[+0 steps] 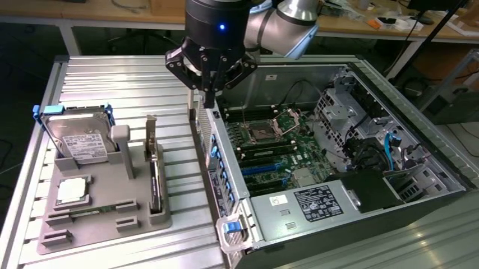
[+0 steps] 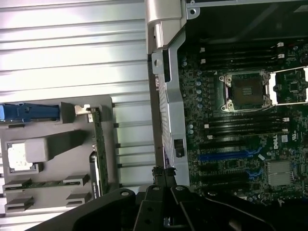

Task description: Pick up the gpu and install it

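the gripper (image 1: 210, 94) is hovering above the rear wall of the computer case (image 1: 213, 148), its fingers pressed together and gripping nothing. the gpu (image 1: 155, 179) is standing on edge in the grey fixture tray (image 1: 97, 193), well apart from the gripper. pickup and installation are both still outstanding.

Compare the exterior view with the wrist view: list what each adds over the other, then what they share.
Exterior view adds: the arm, the hard drive's white label, the power supply and the blue cables.
Wrist view adds: a straight-down look at the gpu's green top edge.
Shared: the hand, empty, over the case's rear wall; the gpu standing on edge in the grey holder; the CPU socket.
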You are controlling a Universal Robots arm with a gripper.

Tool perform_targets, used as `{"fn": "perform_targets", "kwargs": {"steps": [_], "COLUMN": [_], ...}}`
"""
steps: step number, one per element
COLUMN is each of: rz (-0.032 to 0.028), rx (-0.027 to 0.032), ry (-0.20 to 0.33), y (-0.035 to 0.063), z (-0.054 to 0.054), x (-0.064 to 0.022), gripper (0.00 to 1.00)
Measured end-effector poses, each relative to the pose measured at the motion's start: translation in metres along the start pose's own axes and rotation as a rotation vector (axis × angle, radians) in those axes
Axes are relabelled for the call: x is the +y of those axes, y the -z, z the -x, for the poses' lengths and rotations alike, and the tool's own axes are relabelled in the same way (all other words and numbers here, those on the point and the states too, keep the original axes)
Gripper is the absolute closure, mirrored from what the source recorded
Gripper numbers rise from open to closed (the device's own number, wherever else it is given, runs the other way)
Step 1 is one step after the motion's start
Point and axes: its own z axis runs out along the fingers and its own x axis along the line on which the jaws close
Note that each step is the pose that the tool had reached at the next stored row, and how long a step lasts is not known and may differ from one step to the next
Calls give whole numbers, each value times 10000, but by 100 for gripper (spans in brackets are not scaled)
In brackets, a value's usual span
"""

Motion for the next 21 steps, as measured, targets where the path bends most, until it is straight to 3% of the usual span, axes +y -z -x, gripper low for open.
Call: {"fn": "perform_targets", "kwargs": {"steps": [21], "rz": [0], "rx": [0], "ry": [-1], "y": [7], "z": [-210], "x": [-45], "gripper": [89]}}
